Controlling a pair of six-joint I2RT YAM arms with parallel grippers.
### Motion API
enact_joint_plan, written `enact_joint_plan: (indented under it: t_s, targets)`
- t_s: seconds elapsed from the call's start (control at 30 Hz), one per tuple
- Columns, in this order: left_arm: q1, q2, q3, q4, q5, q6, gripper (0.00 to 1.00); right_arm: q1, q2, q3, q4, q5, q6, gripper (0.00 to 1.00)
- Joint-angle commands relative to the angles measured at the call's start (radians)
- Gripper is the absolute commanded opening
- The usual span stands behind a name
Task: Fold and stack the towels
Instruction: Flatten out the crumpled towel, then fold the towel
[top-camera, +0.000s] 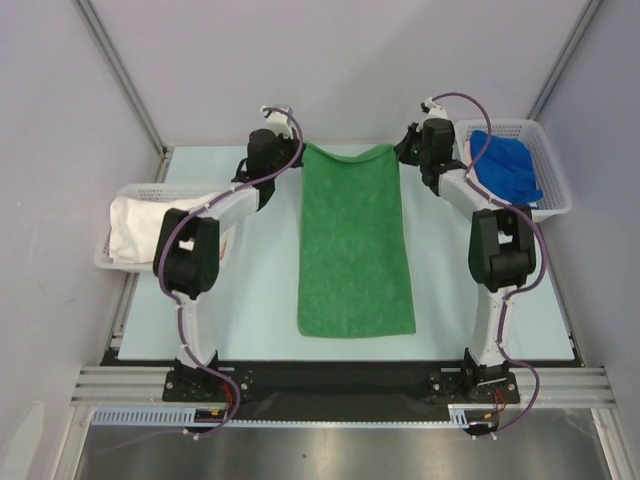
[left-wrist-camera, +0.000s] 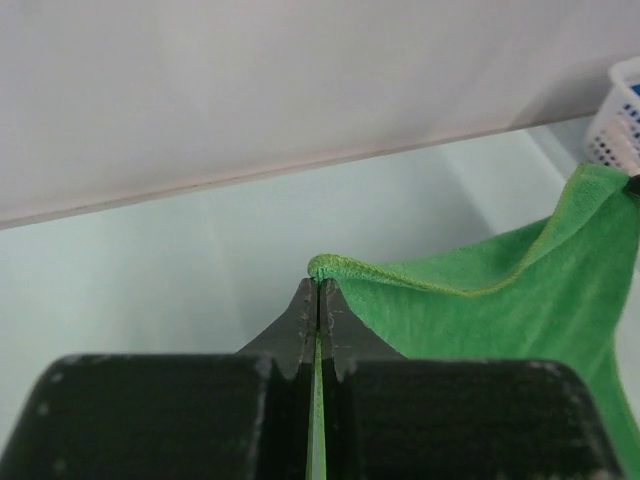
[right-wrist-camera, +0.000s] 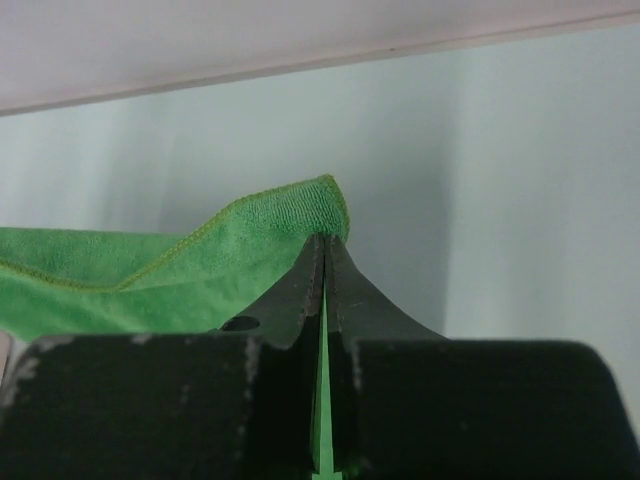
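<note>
A green towel lies stretched lengthwise down the middle of the table, its far edge lifted. My left gripper is shut on its far left corner, and my right gripper is shut on its far right corner. In both wrist views green cloth shows pinched between the closed jaws. A white towel lies heaped in the left basket, partly hidden by the left arm. A blue towel lies bunched in the right basket.
Grey walls close in at the back and on both sides. The right basket's corner shows at the edge of the left wrist view. The arm bases and a metal rail run along the near edge.
</note>
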Motion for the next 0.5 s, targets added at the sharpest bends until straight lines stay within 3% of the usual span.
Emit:
enact_joint_plan:
  t_s: [0.0,0.2,0.47]
  targets:
    - [0.025,0.062,0.142,0.063,0.044,-0.041,0.00,-0.021,0.073,0.170,0.075,-0.054,0.051,0.00]
    - [0.028,0.079,0.156,0.064,0.081,-0.078,0.00,-0.030,0.098,0.176,0.040,-0.037,0.069,0.00]
    - [0.000,-0.096,-0.132,0.108,0.095,-0.107,0.00,-0.027,-0.121,-0.131,0.026,-0.031,0.098,0.00]
